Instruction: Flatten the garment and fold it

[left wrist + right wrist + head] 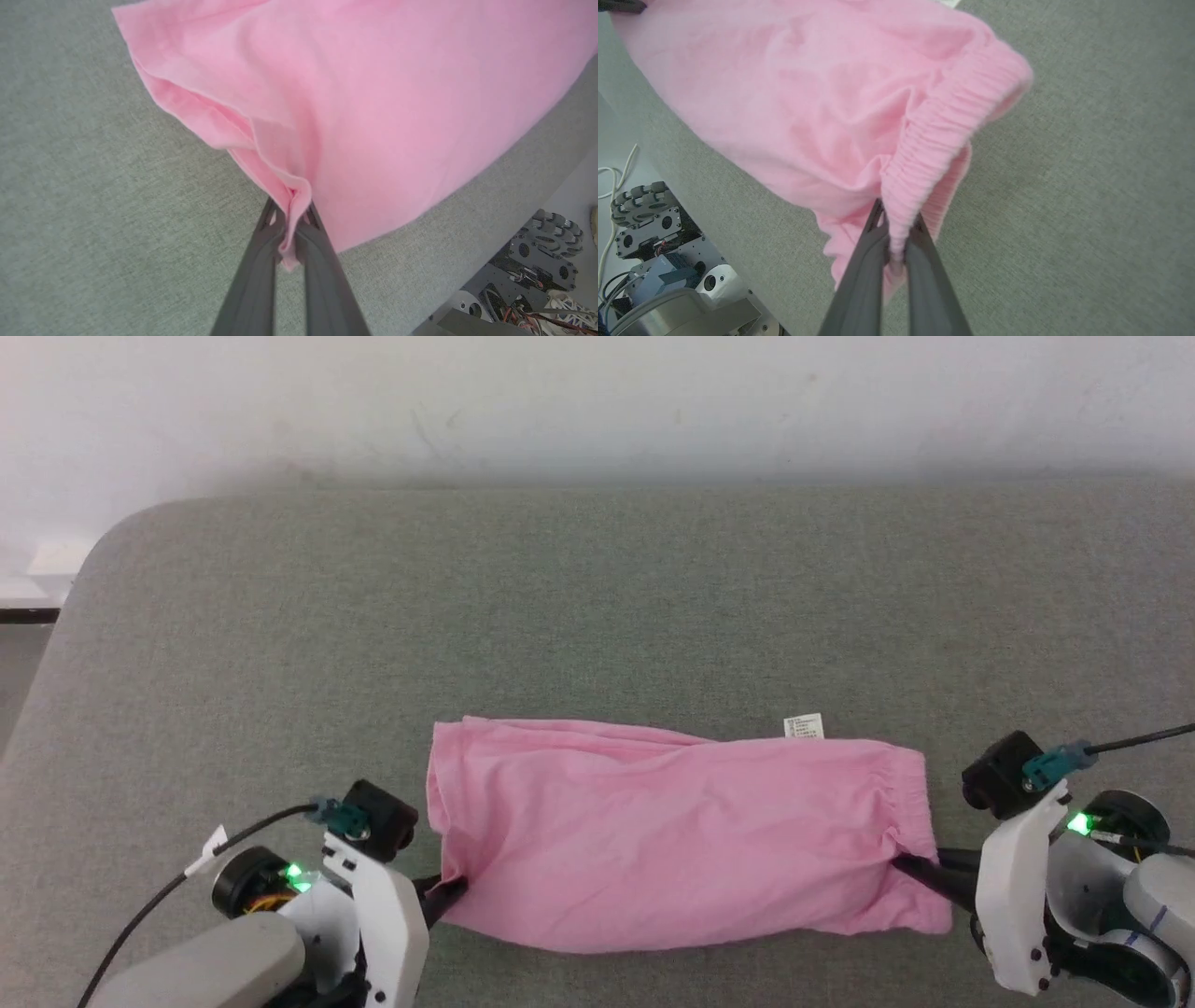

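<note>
A: Starting at the left?
B: Noted the left end effector (453, 889) clamped on the garment (672, 831) at its left edge, close to the front edge of the bench (597, 597). Layered cloth edges there.

A: Then the middle?
B: Logged a long pink band across front-centre, mostly flat with shallow creases. Spotted a white label (804, 725) at the far edge.

A: And the right?
B: Found the right end effector (901, 866) pinched tight on the gathered elastic hem (901, 793).

A: Progress?
B: Judged flattening nearly done, perhaps one fold in. Next: release.
</note>
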Available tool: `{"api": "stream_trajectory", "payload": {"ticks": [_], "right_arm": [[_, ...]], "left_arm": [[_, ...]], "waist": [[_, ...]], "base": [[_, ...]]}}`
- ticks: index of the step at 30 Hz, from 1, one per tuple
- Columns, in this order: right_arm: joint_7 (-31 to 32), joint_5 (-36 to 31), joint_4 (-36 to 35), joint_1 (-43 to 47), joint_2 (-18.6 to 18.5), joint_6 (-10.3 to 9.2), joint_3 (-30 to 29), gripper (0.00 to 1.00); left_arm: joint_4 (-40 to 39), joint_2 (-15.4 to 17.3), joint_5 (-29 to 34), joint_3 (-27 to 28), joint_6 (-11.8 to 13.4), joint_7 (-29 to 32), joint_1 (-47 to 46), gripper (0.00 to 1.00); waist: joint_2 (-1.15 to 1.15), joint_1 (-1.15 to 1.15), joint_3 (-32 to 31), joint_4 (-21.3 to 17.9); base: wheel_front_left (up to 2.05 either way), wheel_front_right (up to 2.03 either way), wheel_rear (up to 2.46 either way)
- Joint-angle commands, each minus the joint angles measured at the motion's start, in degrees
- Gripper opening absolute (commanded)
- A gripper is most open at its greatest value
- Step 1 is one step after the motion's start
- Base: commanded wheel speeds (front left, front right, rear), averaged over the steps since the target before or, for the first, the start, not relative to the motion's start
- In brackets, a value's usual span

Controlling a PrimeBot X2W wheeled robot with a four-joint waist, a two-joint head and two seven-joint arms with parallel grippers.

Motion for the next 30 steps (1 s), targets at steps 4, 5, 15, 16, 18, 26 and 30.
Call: {"api": "stream_trajectory", "payload": {"ticks": [4, 5, 15, 16, 18, 26, 30], "right_arm": [[1.40, -1.49, 3.63, 1.12, 2.00, -0.05, 2.46, 0.00], [1.31, -1.90, 4.43, 1.18, 2.46, -0.05, 2.92, 0.00], [-2.65, -3.63, 3.84, -0.59, 2.01, -0.05, 0.18, 1.00], [-2.93, -3.87, 2.29, -0.84, 1.29, -0.05, -0.64, 1.00], [-2.92, -4.40, -0.94, -1.25, -0.36, -0.05, -2.46, 1.00], [4.73, -7.95, -7.73, -0.07, -4.11, -0.05, -11.17, 1.00], [11.18, -8.48, -8.00, 2.79, -3.65, -0.05, -14.19, 1.00]], "left_arm": [[2.41, -2.30, 0.05, -0.26, 0.86, -0.92, 3.28, 0.00], [3.26, -2.88, 0.28, -0.32, 0.78, -1.02, 3.68, 0.00], [6.78, -4.70, 2.73, 4.04, 6.39, -14.93, 6.11, 1.00], [6.30, -4.58, 3.17, 5.22, 7.96, -17.79, 6.56, 1.00], [5.34, -4.49, 4.15, 7.79, 11.60, -22.09, 7.71, 1.00], [-3.07, -8.67, 19.54, 29.38, 23.53, -24.22, 16.62, 1.00], [-7.74, -13.15, 29.80, 41.59, 26.23, -24.23, 24.61, 1.00]], "waist": [[-0.01, 0.02, 1.41, 0.36], [-0.01, 0.02, 1.58, 0.32], [-0.01, 0.02, -0.65, -0.91], [-0.01, 0.02, -0.89, -0.93], [-0.01, 0.02, -1.18, -0.92], [-0.01, 0.02, -0.95, 0.28], [-0.01, 0.02, -0.71, 1.18]], "base": [[0.00, 0.00, 0.00], [0.00, 0.00, 0.00], [0.00, 0.00, 0.00], [0.00, 0.00, 0.00], [0.00, 0.00, 0.00], [0.00, 0.00, 0.00], [0.00, 0.00, 0.00]]}}
